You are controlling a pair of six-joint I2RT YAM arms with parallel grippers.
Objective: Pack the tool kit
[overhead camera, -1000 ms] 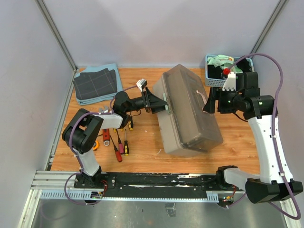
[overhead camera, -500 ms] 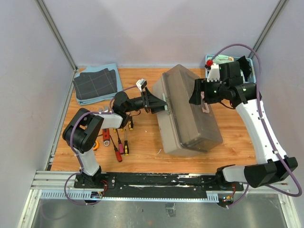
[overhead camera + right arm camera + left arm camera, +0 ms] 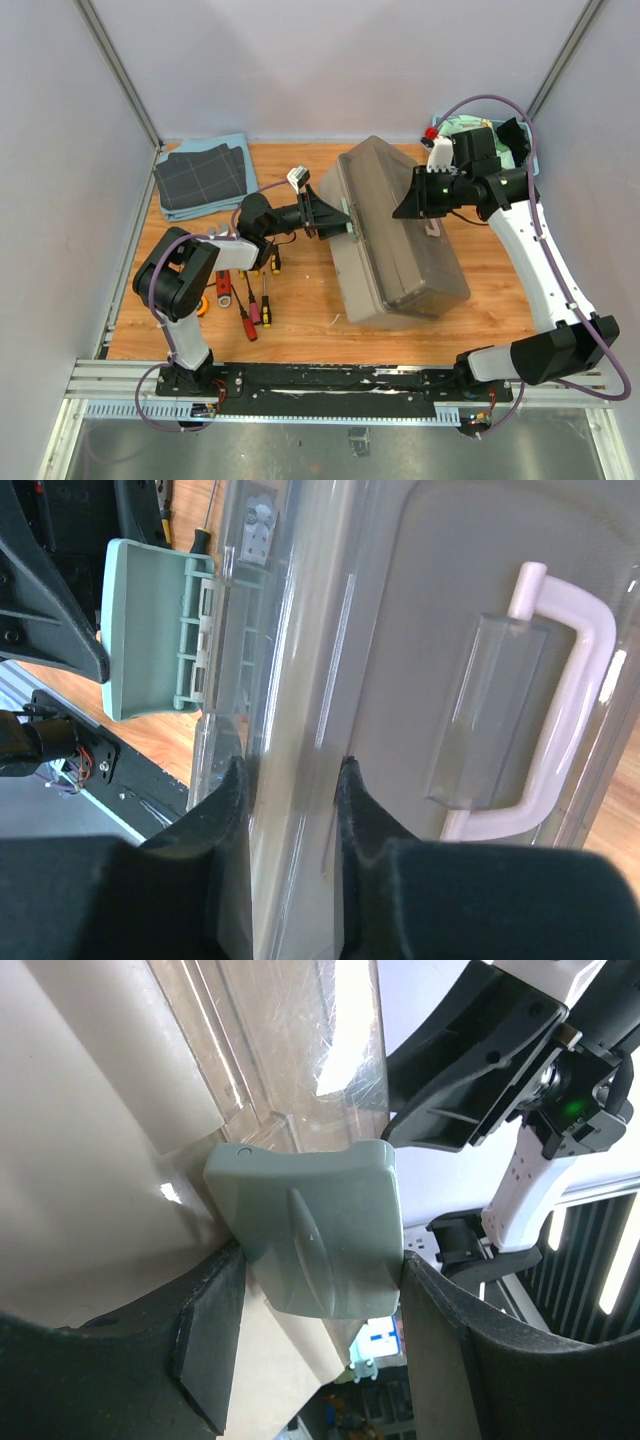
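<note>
looking down from above, you have the wooden counter (image 3: pixel 300 300) under everything, and the biggest thing on it is the grey-beige toolbox (image 3: pixel 395 240), set at a slant just right of the middle with its translucent lid (image 3: pixel 400 215) down on top. your right arm reaches in from the near right corner and puts the right gripper (image 3: pixel 415 200) over the lid, just beside the pinkish handle (image 3: pixel 432 222). in its wrist view the right gripper (image 3: pixel 290 780) has its two fingers parted to either side of the clear ridge along the lid's front edge, with the handle (image 3: pixel 560 710) off to the right. you cannot tell from these views whether the fingers pinch that ridge or only straddle it. your left arm stretches across from the left side, and the left gripper (image 3: pixel 335 218) meets the toolbox on its left-facing side. folded dark grid-pattern cloths (image 3: pixel 203 177) lie in the far left corner of the counter, well apart from the box. a small blue basket (image 3: pixel 528 152) sits in the far right corner, mostly hidden behind your right arm. on the box's side the grey-green latch (image 3: pixel 310 1230) is swung out from the wall, and the left gripper (image 3: pixel 315 1310) is clamped on it, one finger against each side. small screwdrivers (image 3: pixel 255 305) and an orange tape measure (image 3: pixel 203 305) lie loose on the counter beside your left arm, outside the toolbox.
</note>
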